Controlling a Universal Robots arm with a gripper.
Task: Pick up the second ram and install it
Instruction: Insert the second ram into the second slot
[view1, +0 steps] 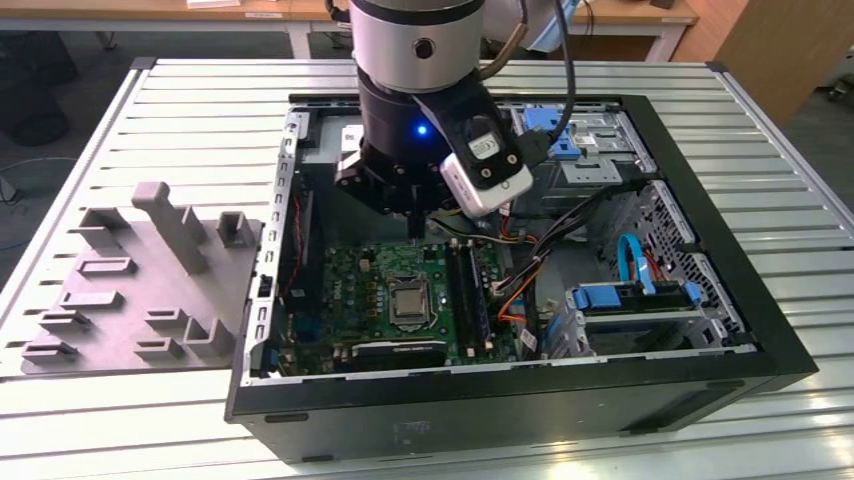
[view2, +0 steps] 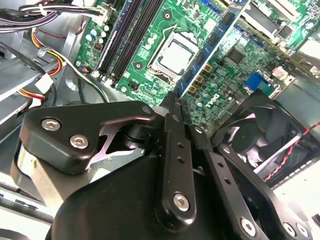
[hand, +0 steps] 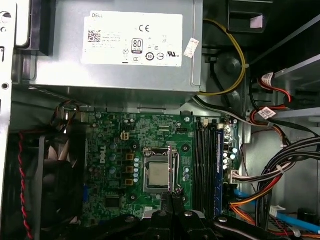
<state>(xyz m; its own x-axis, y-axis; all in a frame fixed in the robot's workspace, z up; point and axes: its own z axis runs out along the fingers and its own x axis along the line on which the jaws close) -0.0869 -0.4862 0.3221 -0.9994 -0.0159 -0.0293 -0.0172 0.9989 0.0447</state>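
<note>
My gripper (view1: 418, 212) hangs inside the open computer case (view1: 274, 300), above the green motherboard (view1: 380, 295). Its fingers (view2: 172, 130) are shut on the second ram (view2: 212, 42), a slim blue-green stick with dark chips that reaches out from the fingertips over the board. In the first wrist view the gripper (hand: 172, 200) sits over the processor socket (hand: 159, 172), and the stick shows edge-on as a thin line. The black ram slots (hand: 205, 170) lie beside the socket, towards the exterior view's right of the gripper. A blue stick (hand: 220, 170) stands in one of them.
A grey power supply (hand: 115, 45) and bundled cables (hand: 280, 165) crowd one side of the board, and a black fan (view2: 260, 135) sits on the other. Blue-handled drive bays (view1: 641, 300) fill the case's right in the exterior view. A grey holder block (view1: 147, 280) rests on the slatted table.
</note>
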